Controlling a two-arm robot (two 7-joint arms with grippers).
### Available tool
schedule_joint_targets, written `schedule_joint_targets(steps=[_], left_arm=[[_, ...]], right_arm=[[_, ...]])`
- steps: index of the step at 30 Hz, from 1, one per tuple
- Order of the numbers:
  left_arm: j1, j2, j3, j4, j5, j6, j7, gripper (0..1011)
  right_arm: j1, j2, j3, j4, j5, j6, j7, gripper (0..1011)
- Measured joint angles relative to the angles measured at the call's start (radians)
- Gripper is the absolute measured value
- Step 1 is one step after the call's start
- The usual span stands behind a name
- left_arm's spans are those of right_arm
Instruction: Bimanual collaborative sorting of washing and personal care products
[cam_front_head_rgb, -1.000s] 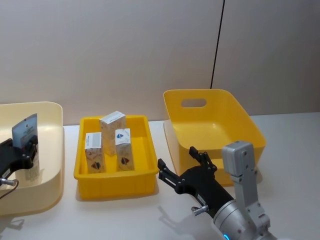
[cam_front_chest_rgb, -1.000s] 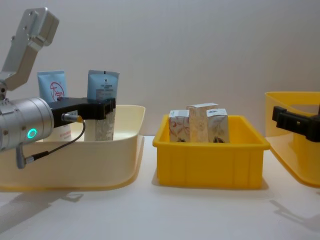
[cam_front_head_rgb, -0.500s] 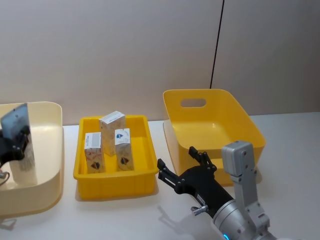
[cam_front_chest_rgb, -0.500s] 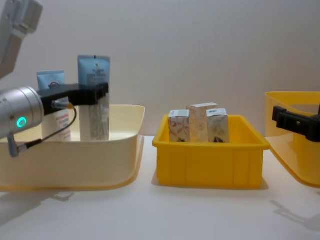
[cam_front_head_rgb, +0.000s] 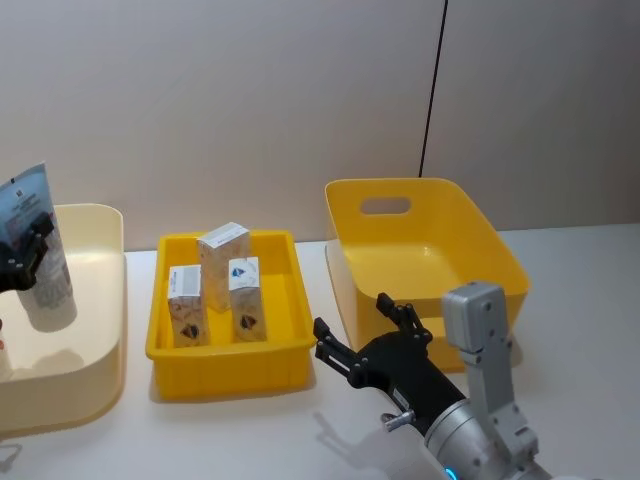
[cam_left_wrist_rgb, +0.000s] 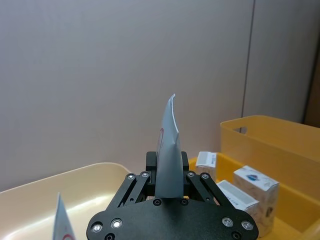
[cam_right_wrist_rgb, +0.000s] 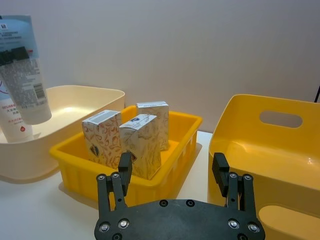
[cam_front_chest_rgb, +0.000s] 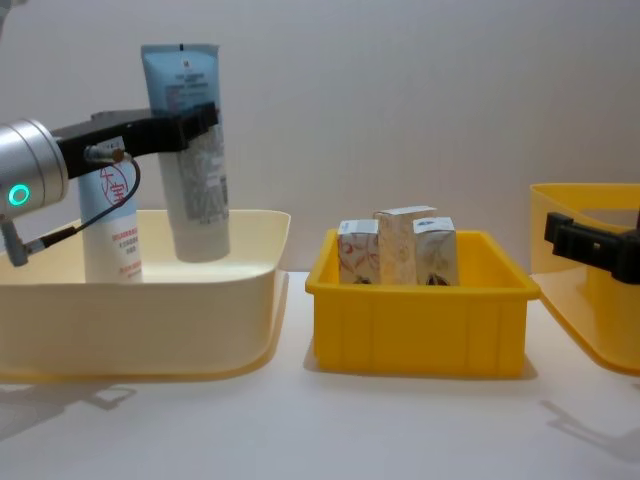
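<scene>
Blue tube (cam_front_chest_rgb: 200, 205) pinched in left claw (cam_front_chest_rgb: 190, 127); right claw (cam_right_wrist_rgb: 171, 162) spread; white table (cam_front_chest_rgb: 300, 425), grey wall (cam_front_chest_rgb: 420, 90).

The left gripper (cam_left_wrist_rgb: 167, 176) clamps a pale tube (cam_left_wrist_rgb: 168, 145), seen edge-on, crimped end up. Beneath lies a cream bin (cam_left_wrist_rgb: 75, 181), where a second tube (cam_left_wrist_rgb: 63, 226) stands. Beyond, cartons (cam_left_wrist_rgb: 256, 186) sit in a tray (cam_left_wrist_rgb: 224, 161) beside a yellow bin (cam_left_wrist_rgb: 280, 142).
</scene>
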Motion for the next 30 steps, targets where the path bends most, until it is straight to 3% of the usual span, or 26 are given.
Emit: schedule_joint_targets(steps=[11, 30], left_arm=[[-0.01, 0.008, 0.01, -0.009, -0.068, -0.004, -0.123, 239], [-0.028, -0.009, 0.082, -0.014, -0.173, 0.027, -0.339, 238]], right_arm=[[0.0, 0.0, 0.0, 0.0, 0.0, 0.0, 0.0, 1001], [0.0, 0.0, 0.0, 0.0, 0.0, 0.0, 0.0, 1001]])
